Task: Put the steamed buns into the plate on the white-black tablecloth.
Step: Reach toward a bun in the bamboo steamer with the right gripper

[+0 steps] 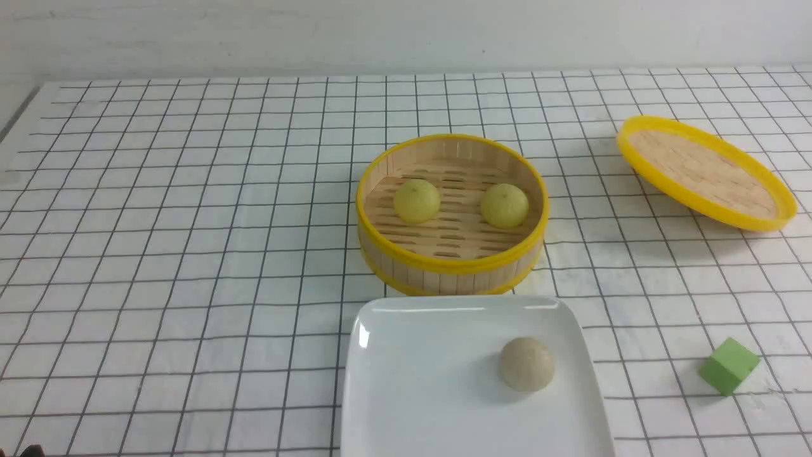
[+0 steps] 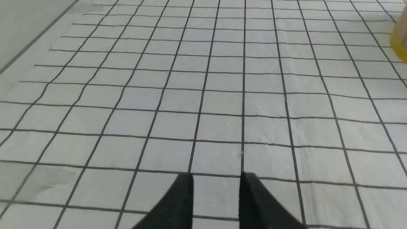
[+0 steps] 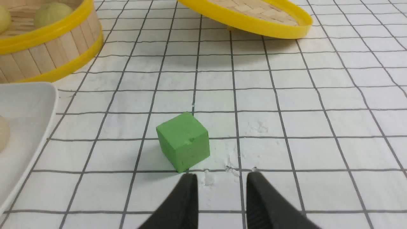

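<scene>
Two pale yellow-green steamed buns, one (image 1: 417,200) to the left of the other (image 1: 504,205), sit inside a round bamboo steamer basket (image 1: 451,261) at mid-table. In front of the basket the white plate (image 1: 412,381) lies on the white-black tablecloth (image 1: 190,222). Neither gripper shows in the front view. My left gripper (image 2: 216,176) hovers open over bare cloth, far from the basket, and holds nothing. My right gripper (image 3: 222,176) is open and empty just in front of a green cube (image 3: 183,141). The plate's rim (image 3: 47,105) and both buns (image 3: 51,12) in the basket show in the right wrist view.
A beige-grey bun (image 1: 526,363) rests on the plate's right half. A yellow-rimmed woven lid (image 1: 704,171) lies tilted at the back right. The green cube (image 1: 729,365) sits right of the plate. The basket's edge (image 2: 400,41) peeks into the left wrist view.
</scene>
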`<action>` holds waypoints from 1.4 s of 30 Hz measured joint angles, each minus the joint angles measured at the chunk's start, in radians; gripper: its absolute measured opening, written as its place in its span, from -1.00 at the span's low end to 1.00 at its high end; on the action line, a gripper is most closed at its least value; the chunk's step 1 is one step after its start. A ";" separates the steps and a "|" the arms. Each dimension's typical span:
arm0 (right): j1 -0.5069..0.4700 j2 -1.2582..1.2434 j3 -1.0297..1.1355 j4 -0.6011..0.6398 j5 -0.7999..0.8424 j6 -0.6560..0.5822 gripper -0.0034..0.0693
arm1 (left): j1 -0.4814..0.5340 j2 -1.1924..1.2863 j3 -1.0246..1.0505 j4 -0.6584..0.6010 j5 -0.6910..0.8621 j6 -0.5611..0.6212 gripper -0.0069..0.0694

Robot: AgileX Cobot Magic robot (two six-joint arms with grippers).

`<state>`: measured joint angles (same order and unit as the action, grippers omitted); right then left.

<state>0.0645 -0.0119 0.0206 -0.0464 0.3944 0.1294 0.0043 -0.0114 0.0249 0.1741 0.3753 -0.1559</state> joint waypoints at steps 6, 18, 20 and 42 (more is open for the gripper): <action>0.000 0.000 0.000 0.000 0.000 0.000 -0.25 | 0.000 0.000 0.000 0.000 0.000 0.000 -0.19; 0.000 0.000 0.000 0.000 0.000 0.000 -0.25 | 0.000 0.000 0.000 0.000 0.000 0.000 -0.19; 0.000 0.000 0.000 0.000 0.000 0.000 -0.25 | 0.000 0.000 0.000 0.000 0.000 0.000 -0.19; 0.000 0.000 0.004 0.187 -0.033 0.180 -0.25 | 0.000 0.000 0.000 -0.354 -0.005 -0.341 -0.19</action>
<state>0.0645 -0.0119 0.0251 0.1410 0.3615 0.3096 0.0043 -0.0114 0.0249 -0.1800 0.3706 -0.4971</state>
